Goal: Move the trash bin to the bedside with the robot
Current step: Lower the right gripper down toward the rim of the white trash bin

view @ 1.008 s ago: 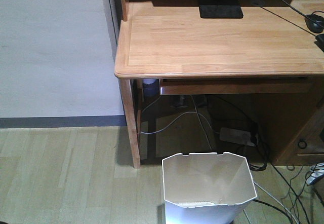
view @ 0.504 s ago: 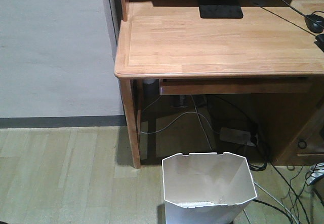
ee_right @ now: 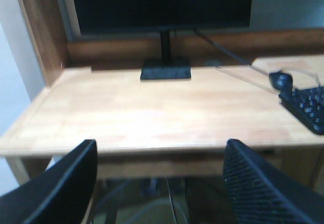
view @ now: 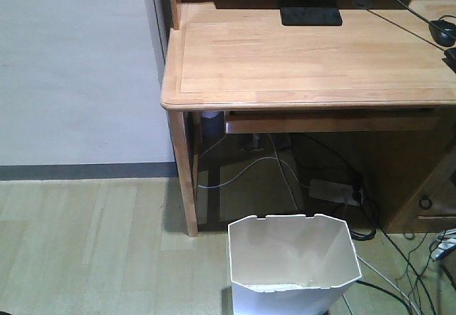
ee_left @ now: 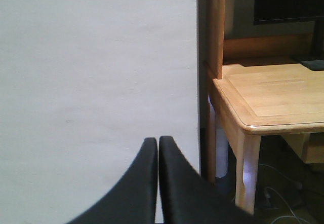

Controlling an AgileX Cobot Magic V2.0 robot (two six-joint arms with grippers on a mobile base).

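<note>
Front view: trash bin [view: 293, 261] stood on floor [view: 85, 244] before the desk [view: 306, 58], ungripped; no bed visible, so the move looked not yet started. Left wrist: left gripper [ee_left: 154, 142] pressed together, empty, facing wall [ee_left: 91, 57]. Right wrist: right gripper [ee_right: 159, 144] spread wide, empty.

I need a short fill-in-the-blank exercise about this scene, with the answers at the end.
1. The left gripper is ____, with no gap showing.
2. The right gripper is ____, with a wide gap.
3. The white trash bin stands on the ____ before the desk.
Answers: shut; open; floor.
</note>
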